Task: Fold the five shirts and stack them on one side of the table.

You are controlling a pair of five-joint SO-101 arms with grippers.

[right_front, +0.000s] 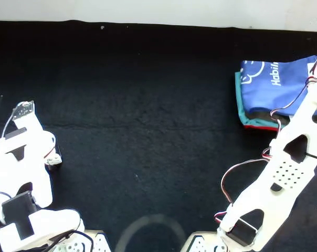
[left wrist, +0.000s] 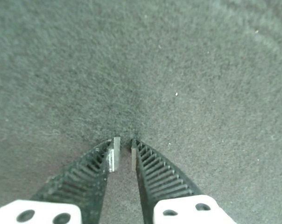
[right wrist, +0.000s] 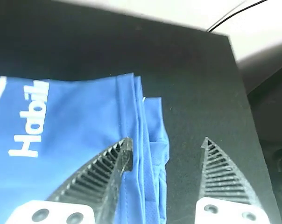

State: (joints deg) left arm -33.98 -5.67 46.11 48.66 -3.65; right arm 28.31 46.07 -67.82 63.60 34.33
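Observation:
A stack of folded shirts [right_front: 253, 119] lies at the right side of the black table, with teal, red and dark edges showing under the top one. On top is a blue shirt [right_front: 271, 81] with white print. My right gripper [right wrist: 167, 143] hovers open over the blue shirt's [right wrist: 61, 121] folded edge, one finger above the cloth and the other above the bare mat. My right arm [right_front: 284, 168] stretches from the front edge toward the stack. My left gripper [left wrist: 123, 146] is slightly open, with nothing in it, tips close to the black mat [left wrist: 155, 70].
My left arm [right_front: 22, 157] sits folded back at the front left. The black mat [right_front: 148, 105] spreads wide between the arms. The table's corner [right wrist: 227, 39] lies just beyond the stack, with a pale floor and a dark cable [right wrist: 234, 11] past it.

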